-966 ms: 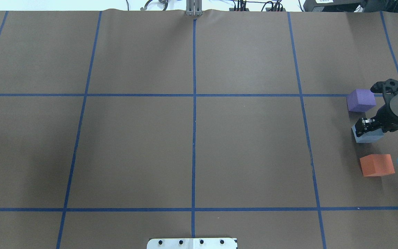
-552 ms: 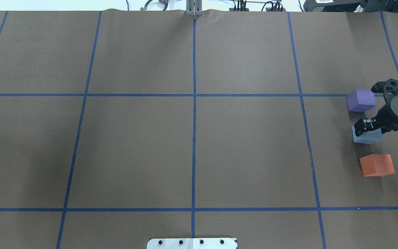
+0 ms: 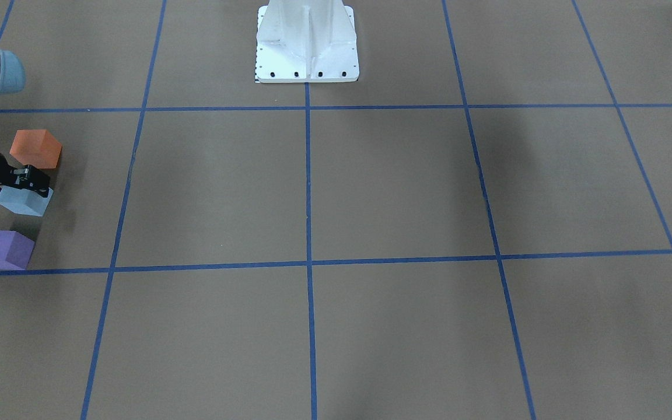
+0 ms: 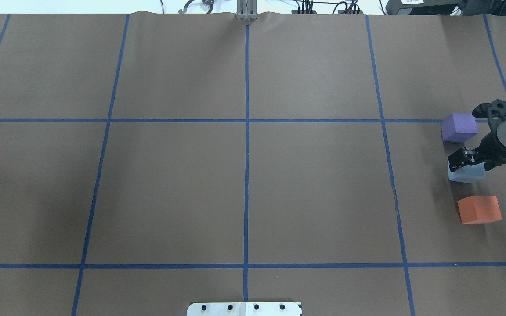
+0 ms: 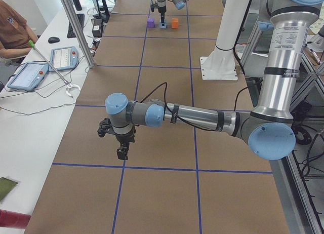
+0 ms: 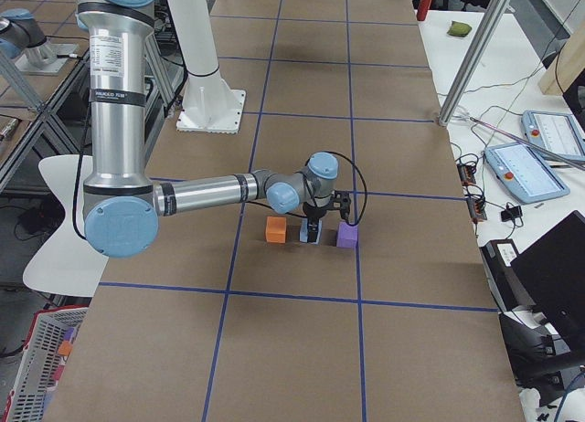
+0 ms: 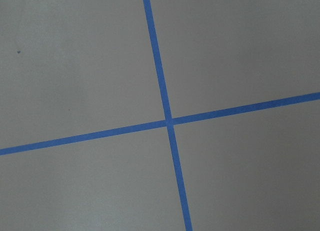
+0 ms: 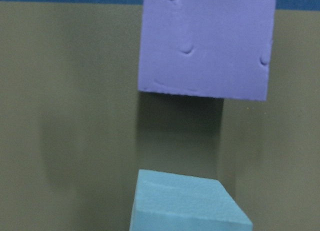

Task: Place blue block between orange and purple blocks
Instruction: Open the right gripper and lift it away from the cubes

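A: Step in hand?

B: Reading it as the set-down itself, tail end. Seeing the blue block (image 4: 468, 175) directly under the right pincer (image 4: 463, 159), resting on the bench (image 4: 314, 184). Already released.

A: Slot OK?

B: Looks right. Purple block (image 4: 458, 127) just beyond the pincer on one side, orange block (image 4: 479, 210) on the opposite side, all roughly in line. Clear gaps both ways, touching neither.

A: Grip state?

B: Open, block released. Fingertips absent from the wrist view, which shows only block tops. Left pincer (image 5: 122, 153) hanging well away over bare bench, visible only from the side, so can't tell there.

A: Next move?

B: Judgement only. Lift straight up. No sideways drift, given neighbours close on either side of the pincer. Would check the blue block for any tilt or drag on the lift.
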`<state>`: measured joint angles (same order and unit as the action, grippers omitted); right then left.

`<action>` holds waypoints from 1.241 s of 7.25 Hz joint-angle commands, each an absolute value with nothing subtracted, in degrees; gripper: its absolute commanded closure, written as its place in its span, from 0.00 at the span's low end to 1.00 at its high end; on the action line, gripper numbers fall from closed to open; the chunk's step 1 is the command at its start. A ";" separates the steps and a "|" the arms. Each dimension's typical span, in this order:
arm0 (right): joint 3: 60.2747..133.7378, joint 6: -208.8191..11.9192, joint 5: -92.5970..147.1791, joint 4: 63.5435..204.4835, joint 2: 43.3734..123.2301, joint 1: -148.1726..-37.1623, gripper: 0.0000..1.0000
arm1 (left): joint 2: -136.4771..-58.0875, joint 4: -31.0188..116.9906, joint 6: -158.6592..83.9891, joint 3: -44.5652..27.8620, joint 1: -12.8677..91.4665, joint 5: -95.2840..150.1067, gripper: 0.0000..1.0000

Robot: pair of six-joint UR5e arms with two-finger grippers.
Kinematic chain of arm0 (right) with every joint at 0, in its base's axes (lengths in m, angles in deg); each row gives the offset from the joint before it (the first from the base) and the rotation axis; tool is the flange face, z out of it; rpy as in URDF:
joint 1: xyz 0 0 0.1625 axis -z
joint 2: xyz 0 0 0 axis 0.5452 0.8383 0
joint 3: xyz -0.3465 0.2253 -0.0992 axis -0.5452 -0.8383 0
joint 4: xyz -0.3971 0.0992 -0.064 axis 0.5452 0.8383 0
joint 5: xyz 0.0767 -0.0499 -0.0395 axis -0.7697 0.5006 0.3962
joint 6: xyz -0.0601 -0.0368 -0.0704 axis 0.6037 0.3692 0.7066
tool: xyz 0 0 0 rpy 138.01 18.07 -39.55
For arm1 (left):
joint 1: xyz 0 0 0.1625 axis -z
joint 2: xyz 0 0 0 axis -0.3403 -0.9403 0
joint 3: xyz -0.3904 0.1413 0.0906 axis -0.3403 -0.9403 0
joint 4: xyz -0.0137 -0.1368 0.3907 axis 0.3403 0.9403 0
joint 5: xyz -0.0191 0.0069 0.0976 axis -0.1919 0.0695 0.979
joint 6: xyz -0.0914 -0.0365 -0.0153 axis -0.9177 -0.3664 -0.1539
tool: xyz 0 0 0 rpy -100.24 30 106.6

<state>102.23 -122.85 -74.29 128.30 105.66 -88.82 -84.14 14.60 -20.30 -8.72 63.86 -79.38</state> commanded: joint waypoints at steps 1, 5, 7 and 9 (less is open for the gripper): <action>109.35 -121.77 -74.58 128.72 106.39 -96.44 0.00 | -84.10 14.60 -20.23 -8.79 63.86 -79.46 0.00; 109.58 -85.21 -78.00 146.49 102.64 -114.38 0.00 | -84.02 14.51 -20.06 -8.70 63.86 -79.73 0.00; 104.68 -72.00 -87.89 152.79 103.83 -122.03 0.00 | -83.67 14.51 -18.40 -8.79 64.21 -79.38 0.00; 101.40 -63.86 -88.03 152.19 107.61 -125.22 0.00 | -83.23 14.25 -12.25 -8.61 67.10 -79.37 0.00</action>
